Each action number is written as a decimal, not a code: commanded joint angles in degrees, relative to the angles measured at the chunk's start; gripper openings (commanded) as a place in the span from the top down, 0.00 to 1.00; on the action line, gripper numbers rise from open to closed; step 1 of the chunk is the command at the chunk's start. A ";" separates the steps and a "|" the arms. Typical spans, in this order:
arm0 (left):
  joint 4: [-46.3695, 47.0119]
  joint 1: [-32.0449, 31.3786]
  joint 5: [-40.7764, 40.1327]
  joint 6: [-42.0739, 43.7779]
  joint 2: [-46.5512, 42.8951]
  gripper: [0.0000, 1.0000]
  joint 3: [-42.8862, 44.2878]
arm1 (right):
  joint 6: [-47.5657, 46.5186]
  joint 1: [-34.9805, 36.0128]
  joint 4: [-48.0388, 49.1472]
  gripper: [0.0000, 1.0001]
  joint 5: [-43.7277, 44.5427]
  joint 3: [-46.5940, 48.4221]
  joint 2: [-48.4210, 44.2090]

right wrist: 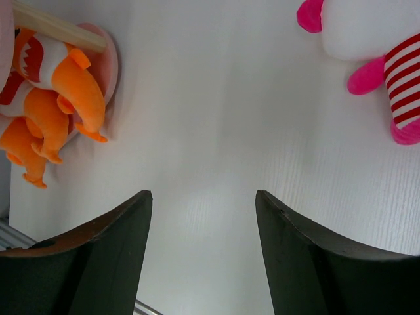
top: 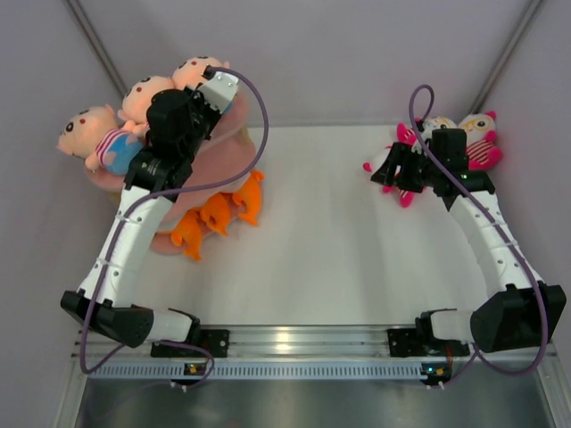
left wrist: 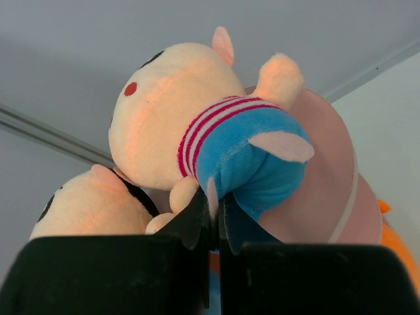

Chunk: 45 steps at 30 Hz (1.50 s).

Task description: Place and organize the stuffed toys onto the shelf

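Observation:
Three peach-headed boy dolls lie on the top board of the pink shelf [top: 234, 143] at the back left: one far left [top: 94, 138], one in the middle [top: 143, 94], one by my left gripper [top: 192, 71]. My left gripper [left wrist: 215, 197], also in the top view [top: 219, 85], is shut on the pale foot of that last boy doll [left wrist: 197, 125], which lies on the pink board [left wrist: 328, 184]. A second boy's head [left wrist: 79, 210] is beside it. White, pink-limbed dolls [top: 482, 138] lie at the back right. My right gripper [top: 393, 169] hovers open and empty [right wrist: 203, 193]; one white doll [right wrist: 387, 59] is off to its right.
Several orange plush animals [top: 219, 214] lie on the shelf's low board, also seen in the right wrist view [right wrist: 59, 85]. Grey walls close the back and both sides. Bare white table [top: 330, 232] lies between the two arms.

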 commanded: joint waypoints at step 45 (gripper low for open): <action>-9.94 0.17 16.32 -3.18 -23.66 0.25 -11.21 | -46.31 6.57 6.28 0.11 40.31 31.96 48.78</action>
